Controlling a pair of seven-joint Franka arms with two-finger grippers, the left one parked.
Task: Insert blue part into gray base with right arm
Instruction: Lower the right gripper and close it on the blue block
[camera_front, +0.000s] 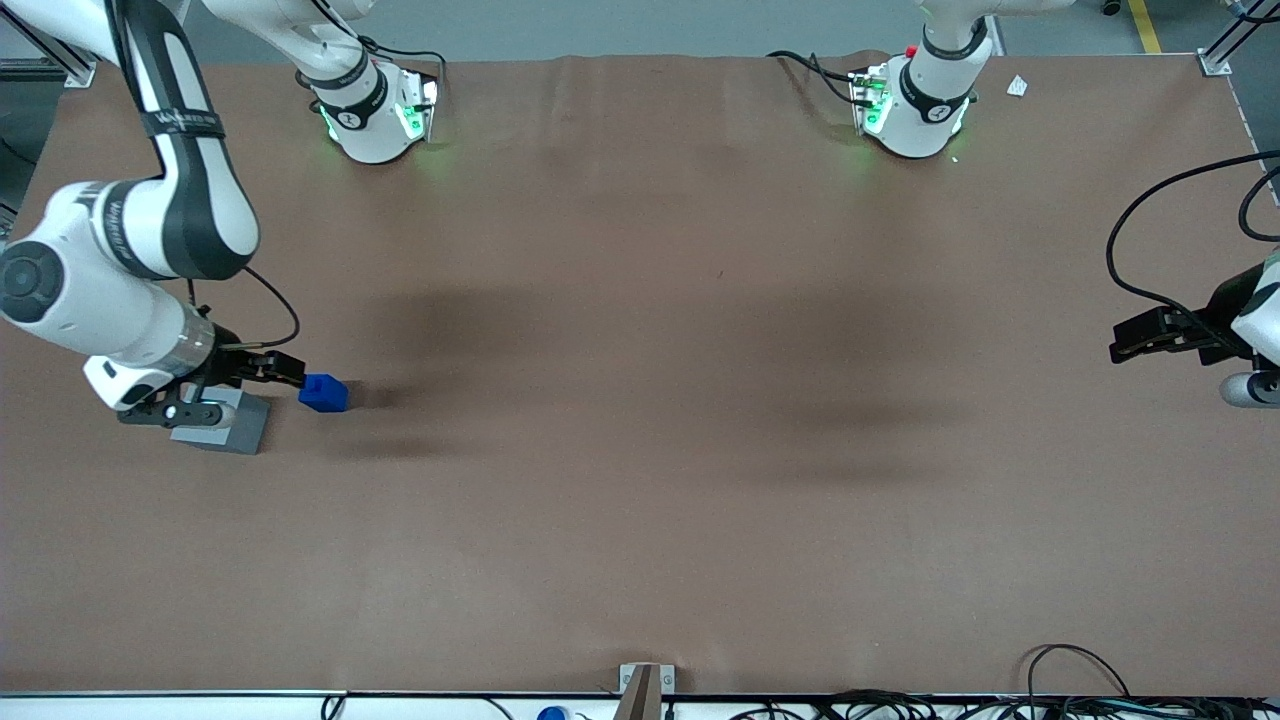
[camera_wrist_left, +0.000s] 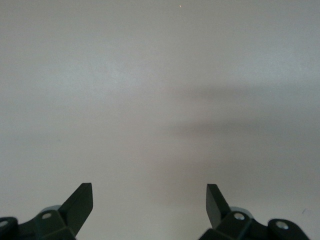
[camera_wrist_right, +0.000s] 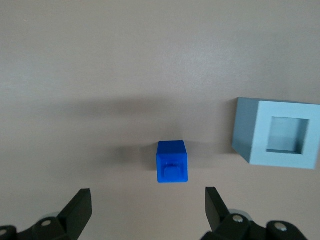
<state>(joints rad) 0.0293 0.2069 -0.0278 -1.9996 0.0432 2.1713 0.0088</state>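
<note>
The blue part (camera_front: 323, 393) lies on the brown table beside the gray base (camera_front: 225, 420), a little apart from it, at the working arm's end. In the right wrist view the blue part (camera_wrist_right: 172, 161) shows its raised stub, and the gray base (camera_wrist_right: 277, 132) stands upright with its square hole facing up. The right arm's gripper (camera_front: 290, 372) hovers well above the table, between the base and the blue part. It is open and empty, and in the wrist view (camera_wrist_right: 148, 200) its fingertips (camera_wrist_right: 80, 205) stand wide apart, short of the blue part.
The brown table cover (camera_front: 640, 450) spans the view. The two arm bases (camera_front: 375, 110) (camera_front: 915, 100) stand at the table's edge farthest from the front camera. A small white scrap (camera_front: 1017, 86) lies near one. Cables and a bracket (camera_front: 645, 685) line the nearest edge.
</note>
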